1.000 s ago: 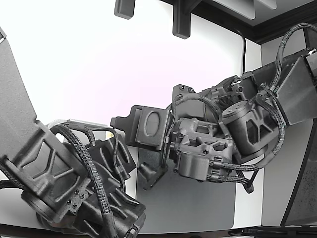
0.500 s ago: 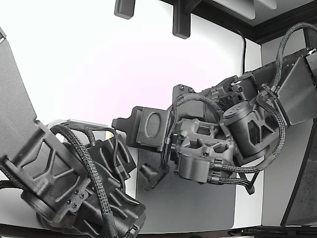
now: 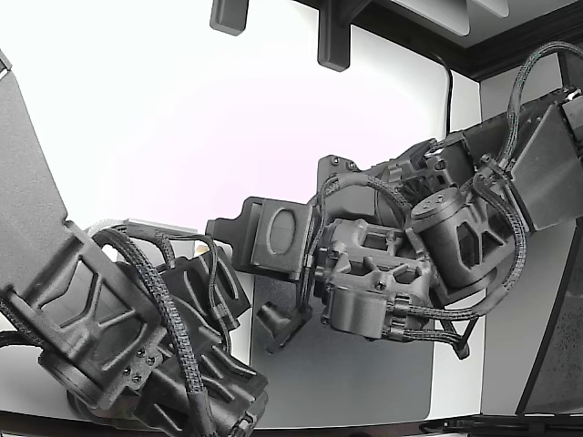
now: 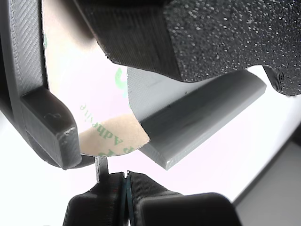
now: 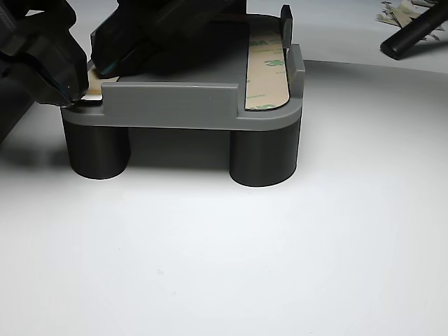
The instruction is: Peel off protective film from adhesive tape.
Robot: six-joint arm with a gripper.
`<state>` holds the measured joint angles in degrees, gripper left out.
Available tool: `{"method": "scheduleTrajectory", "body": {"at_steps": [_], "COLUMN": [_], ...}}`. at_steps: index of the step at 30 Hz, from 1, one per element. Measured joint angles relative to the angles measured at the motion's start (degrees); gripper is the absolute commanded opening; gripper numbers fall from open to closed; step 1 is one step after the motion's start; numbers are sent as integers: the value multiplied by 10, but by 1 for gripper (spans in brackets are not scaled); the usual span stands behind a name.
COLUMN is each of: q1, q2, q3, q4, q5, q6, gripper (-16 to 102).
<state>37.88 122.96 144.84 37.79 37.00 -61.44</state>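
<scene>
Tape strip [image 5: 266,66] lies flat, lengthwise (front-to-back) on holder [image 5: 175,105].

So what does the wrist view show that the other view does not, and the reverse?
Only the wrist view shows the gripper close up, its jaws shut together on a thin edge beside the rounded end of the tan adhesive strip with green print.

Only the other view shows the whole grey plastic fixture on two dark round legs, a second tan strip with green print lying in its far slot, and the white table.

Both show the fixture's grey rail and the tan strip end at the gripper.
</scene>
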Motion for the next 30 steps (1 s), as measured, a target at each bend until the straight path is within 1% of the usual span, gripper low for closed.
{"method": "scheduleTrajectory", "body": {"at_steps": [30], "q1": [12], "q2": [-25], "q3": [-26], "q4": [18], "q5": [10], "q6": [9], "gripper": [-11]}}
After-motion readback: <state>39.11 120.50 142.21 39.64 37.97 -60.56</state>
